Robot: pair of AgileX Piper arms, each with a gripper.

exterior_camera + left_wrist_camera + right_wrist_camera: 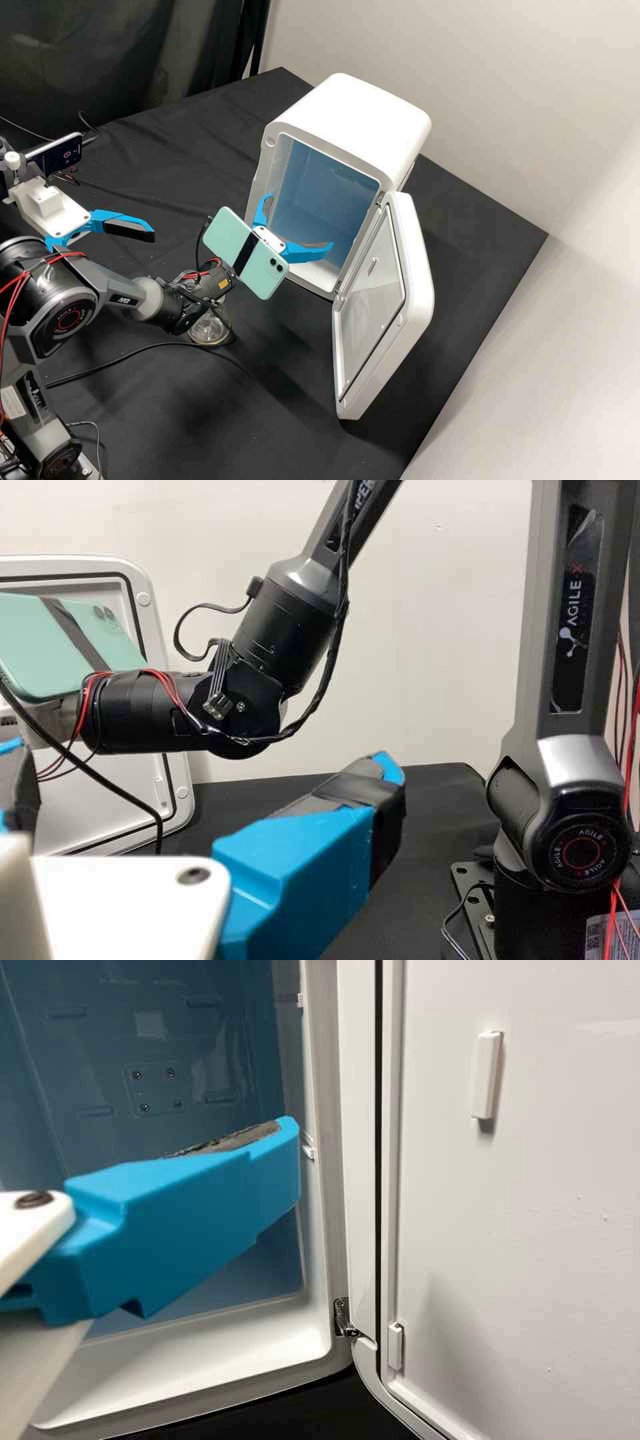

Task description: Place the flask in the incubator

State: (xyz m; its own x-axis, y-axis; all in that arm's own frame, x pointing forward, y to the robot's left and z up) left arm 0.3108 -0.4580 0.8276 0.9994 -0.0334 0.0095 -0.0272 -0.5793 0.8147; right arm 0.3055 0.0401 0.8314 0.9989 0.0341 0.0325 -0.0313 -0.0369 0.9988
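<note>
The flask [211, 329] is sitting on the bench [200, 420], seven o'clock from the incubator [353, 127], looking like slick, breakable glass, best taken by the neck; left gripper [107, 227] and right gripper [300, 221] are both gaping empty

One incubator [347, 127], one flask [209, 331], two pincers [120, 227] [300, 221], two phones [243, 252] [61, 153].

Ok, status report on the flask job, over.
Right gripper open, empty, at incubator mouth. Left gripper off aside, away from incubator. Flask on bench under right arm. Door open, nothing blocking.
</note>
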